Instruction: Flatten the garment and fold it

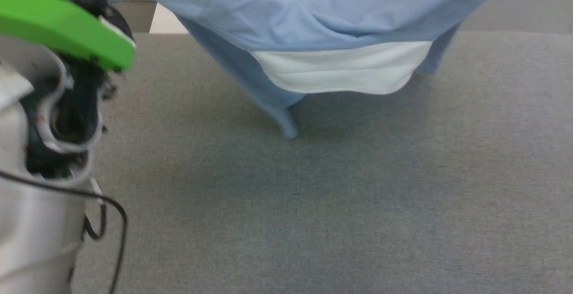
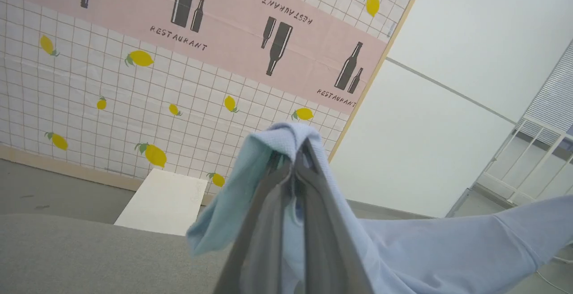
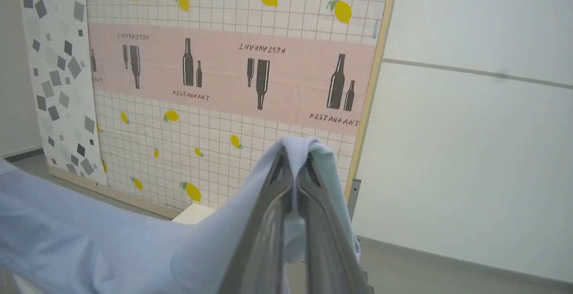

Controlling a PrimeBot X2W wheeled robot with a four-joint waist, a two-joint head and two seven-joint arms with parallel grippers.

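The left tool (image 2: 295, 151) is clenched on a bunch of light blue cloth, its two fingers pressed together with the fabric draped over their tips. The right tool (image 3: 293, 159) grips another bunch the same way. Between them the T-shirt (image 1: 313, 12) hangs spread in the air above the grey worktop (image 1: 313, 204). Its white panel (image 1: 340, 68) sags towards the worktop, and one blue corner hangs lowest, at or just above the surface; I cannot tell whether it touches. This looks like the flattening step, with the shirt lifted and stretched out and no fold begun. The next move probably calls for lowering both tools together, cloth taut, so the hanging edge meets the worktop first and the body lays out smooth before either grip lets go.
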